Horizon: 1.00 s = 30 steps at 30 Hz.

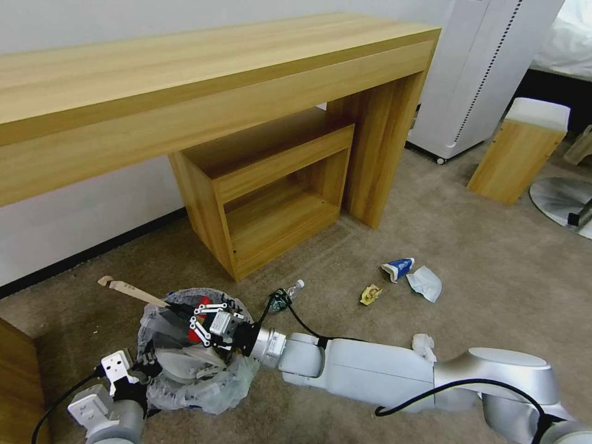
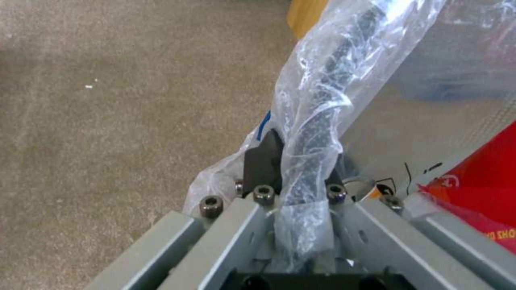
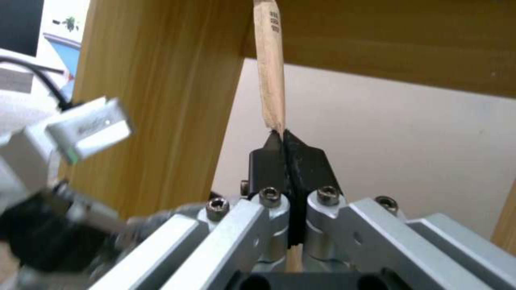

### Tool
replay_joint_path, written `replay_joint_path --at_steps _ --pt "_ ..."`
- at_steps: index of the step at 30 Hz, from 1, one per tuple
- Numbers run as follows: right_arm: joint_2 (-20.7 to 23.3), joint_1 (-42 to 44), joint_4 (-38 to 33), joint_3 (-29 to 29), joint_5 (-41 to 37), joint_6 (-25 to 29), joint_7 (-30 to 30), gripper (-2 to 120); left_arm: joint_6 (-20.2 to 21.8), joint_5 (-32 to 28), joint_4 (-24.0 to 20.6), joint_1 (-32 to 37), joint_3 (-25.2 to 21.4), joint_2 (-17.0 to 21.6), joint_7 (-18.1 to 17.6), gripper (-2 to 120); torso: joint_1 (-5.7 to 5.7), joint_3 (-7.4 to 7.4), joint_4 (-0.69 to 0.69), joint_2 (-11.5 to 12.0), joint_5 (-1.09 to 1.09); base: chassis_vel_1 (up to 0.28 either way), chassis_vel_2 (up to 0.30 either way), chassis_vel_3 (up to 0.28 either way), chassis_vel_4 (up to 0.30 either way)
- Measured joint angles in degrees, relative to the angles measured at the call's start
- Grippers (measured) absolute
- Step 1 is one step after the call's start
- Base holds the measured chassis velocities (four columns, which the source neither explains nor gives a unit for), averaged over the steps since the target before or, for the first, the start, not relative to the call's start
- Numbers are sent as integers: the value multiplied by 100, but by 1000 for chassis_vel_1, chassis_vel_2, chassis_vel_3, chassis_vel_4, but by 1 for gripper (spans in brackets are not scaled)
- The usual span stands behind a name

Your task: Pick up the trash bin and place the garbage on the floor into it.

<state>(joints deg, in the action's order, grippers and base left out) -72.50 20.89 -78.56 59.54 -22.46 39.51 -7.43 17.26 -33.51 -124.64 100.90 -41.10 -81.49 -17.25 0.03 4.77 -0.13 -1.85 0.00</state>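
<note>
Head view: the trash bin (image 1: 191,357) sits low at the robot's left front on the beige carpet floor (image 1: 493,290), its crinkled plastic liner spread over the rim, a red wrapper (image 1: 198,333) inside. The left gripper (image 1: 140,369) is at the bin's near-left rim, fingers clamped on the rim through the liner; the left wrist view confirms the fingers (image 2: 263,161) pinched on the bagged rim (image 2: 317,121). The right gripper (image 1: 185,311) reaches across from the right and is over the bin mouth, fingers closed on the wooden stick (image 1: 132,290), which projects out beyond the bin's far-left rim. Right wrist view shows the stick (image 3: 271,80) gripped at its end between the fingers (image 3: 269,161). Still on the floor: small bottle (image 1: 291,290) just beside the bin, yellow wrapper (image 1: 370,295), blue-white wrapper (image 1: 398,268), white tissue (image 1: 425,283) and a second tissue (image 1: 423,345) against the right arm. A wooden desk (image 1: 185,80) stands behind
</note>
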Motion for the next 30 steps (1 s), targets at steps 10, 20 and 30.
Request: replay_joint_path --at_steps 10,20,30 --pt "-25 216 265 -57 124 126 130 0 -12 -16 46 -43 11 -8 0 0 0 0 0 0 0 0 0 0 0" --pt "62 300 523 -212 238 273 306 15 -19 -34 66 -68 16 -5 3 0 0 0 0 0 0 0 0 0 0" --pt "478 315 197 -294 227 268 324 30 -19 -56 76 -122 16 27 -2 0 0 0 0 0 1 0 0 0 0"
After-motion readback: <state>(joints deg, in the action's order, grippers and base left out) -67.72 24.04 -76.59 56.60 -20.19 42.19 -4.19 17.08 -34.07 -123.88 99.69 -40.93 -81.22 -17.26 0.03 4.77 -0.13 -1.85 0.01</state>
